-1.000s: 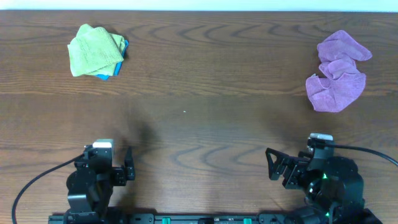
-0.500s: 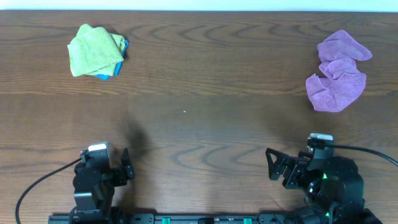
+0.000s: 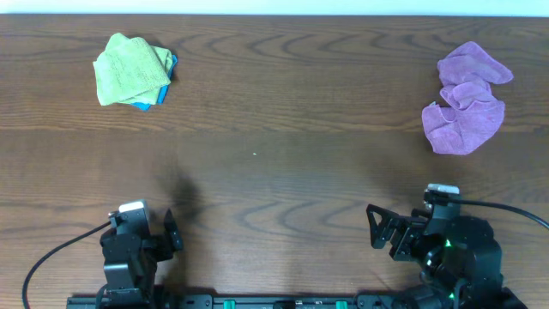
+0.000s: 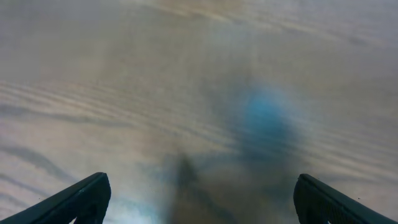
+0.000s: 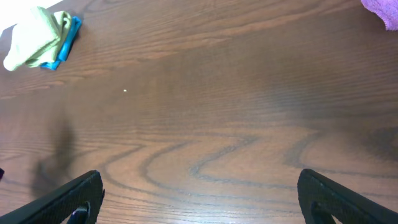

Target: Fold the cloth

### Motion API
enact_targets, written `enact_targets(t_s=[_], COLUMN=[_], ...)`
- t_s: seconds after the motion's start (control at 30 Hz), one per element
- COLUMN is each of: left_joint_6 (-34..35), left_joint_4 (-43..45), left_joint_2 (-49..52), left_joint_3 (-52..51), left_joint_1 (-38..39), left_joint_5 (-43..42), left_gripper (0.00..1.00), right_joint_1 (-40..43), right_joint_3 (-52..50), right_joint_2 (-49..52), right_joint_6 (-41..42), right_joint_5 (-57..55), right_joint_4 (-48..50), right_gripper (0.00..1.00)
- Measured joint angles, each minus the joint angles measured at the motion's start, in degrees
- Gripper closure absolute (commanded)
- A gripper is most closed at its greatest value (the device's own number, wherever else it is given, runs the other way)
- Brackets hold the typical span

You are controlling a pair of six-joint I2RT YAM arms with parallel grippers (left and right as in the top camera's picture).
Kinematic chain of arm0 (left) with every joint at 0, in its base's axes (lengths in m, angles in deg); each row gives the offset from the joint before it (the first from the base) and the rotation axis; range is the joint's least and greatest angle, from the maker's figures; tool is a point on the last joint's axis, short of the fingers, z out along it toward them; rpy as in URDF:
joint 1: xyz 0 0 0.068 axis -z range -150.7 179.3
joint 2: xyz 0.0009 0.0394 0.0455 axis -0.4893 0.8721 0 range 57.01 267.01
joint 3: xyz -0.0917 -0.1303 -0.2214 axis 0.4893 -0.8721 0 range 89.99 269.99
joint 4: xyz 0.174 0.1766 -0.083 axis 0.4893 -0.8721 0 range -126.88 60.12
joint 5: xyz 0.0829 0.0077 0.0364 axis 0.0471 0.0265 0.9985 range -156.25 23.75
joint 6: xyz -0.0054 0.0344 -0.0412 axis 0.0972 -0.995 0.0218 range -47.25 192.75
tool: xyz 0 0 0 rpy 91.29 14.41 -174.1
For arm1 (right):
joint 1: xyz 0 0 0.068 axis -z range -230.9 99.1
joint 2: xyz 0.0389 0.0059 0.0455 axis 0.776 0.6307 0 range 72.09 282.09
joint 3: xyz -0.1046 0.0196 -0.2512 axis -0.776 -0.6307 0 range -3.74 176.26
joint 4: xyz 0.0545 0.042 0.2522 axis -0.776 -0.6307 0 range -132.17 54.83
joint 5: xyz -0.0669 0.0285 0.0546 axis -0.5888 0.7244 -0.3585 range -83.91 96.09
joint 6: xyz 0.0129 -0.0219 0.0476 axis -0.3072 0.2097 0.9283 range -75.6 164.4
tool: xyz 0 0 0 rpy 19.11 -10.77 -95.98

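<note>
Open passage over the bare middle of the table, from near edge to far edge. Far left, a green cloth heaped on a blue cloth; far right, a crumpled purple cloth, well apart from that pile.
</note>
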Motion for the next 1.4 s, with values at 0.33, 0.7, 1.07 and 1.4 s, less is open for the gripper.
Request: enact_targets(t_s=[0.33, 0.7, 1.07, 1.4], left_joint_6=[0.0, 0.0, 0.0, 0.0], left_joint_4=[-3.2, -3.4, -3.4, -3.4], left_joint_2=[0.0, 0.0, 0.0, -0.1], left_joint_3=[0.0, 0.0, 0.0, 0.0], left_joint_1=[0.0, 0.0, 0.0, 0.0], left_joint_5=[0.2, 0.2, 0.2, 0.2], left_gripper=[0.05, 0.05, 0.05, 0.05], right_joint_1=[0.0, 0.0, 2.9, 9.0], right_joint_3=[0.0, 0.0, -7.6, -19.3], right_joint_2=[0.0, 0.0, -5.6, -15.6], right_joint_6=[0.0, 0.0, -9.8, -23.0], right_joint_5=[0.0, -0.2, -8.8, -11.1], right_joint_4=[0.0, -0.4, 5.6, 11.0], right_gripper=[0.01, 0.01, 0.01, 0.01])
